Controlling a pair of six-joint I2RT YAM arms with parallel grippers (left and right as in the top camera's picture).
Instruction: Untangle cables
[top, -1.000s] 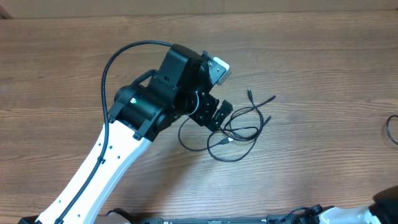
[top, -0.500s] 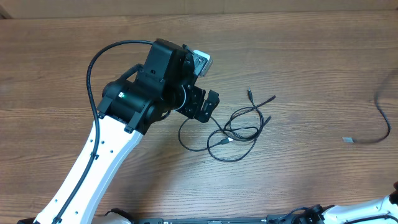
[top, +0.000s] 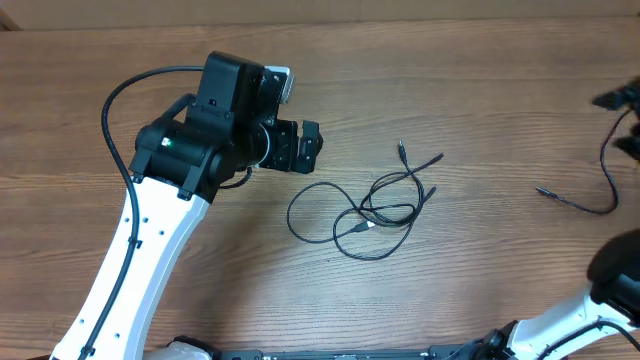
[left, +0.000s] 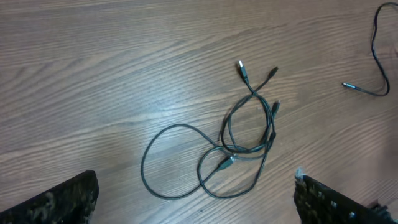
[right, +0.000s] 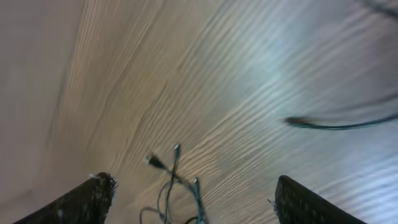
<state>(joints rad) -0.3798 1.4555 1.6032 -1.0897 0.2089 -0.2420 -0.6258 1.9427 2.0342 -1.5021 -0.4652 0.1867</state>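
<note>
Overhead — left hand (top: 310, 150), fingers apart, near the cables (top: 370, 208) — not touching.

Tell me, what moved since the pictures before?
The left tool pulled back to the left, away from the tangled cables, and is open. On the right, the single cable slid in from the edge of the view, and the right tool now stands open, holding nothing. The tangled cables stayed put.

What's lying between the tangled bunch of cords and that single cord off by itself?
Nothing; the overhead view shows only bare table between the tangled cables and the lone cable.
</note>
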